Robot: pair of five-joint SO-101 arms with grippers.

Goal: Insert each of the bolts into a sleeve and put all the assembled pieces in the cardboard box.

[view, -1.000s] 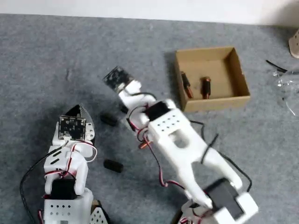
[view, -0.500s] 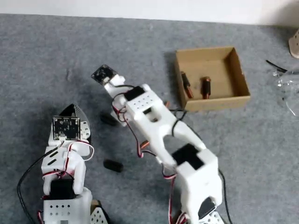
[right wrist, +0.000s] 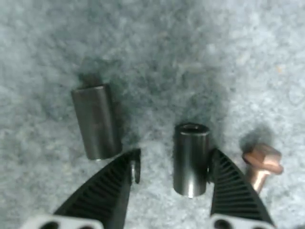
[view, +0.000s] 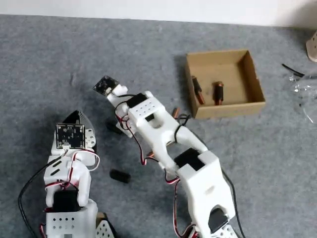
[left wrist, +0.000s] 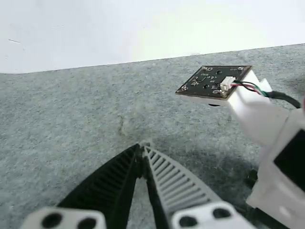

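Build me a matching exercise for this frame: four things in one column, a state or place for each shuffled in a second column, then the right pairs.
Column one:
1. left gripper
2. right gripper
3. copper bolt
4. cardboard box

Column two:
A. holds two assembled pieces
B. open, straddling a dark sleeve
C. shut on nothing, over the carpet
D. lies on the carpet beside the right gripper, outside its grasp

Pairs: 1-C, 2-B, 3-D, 4-A.
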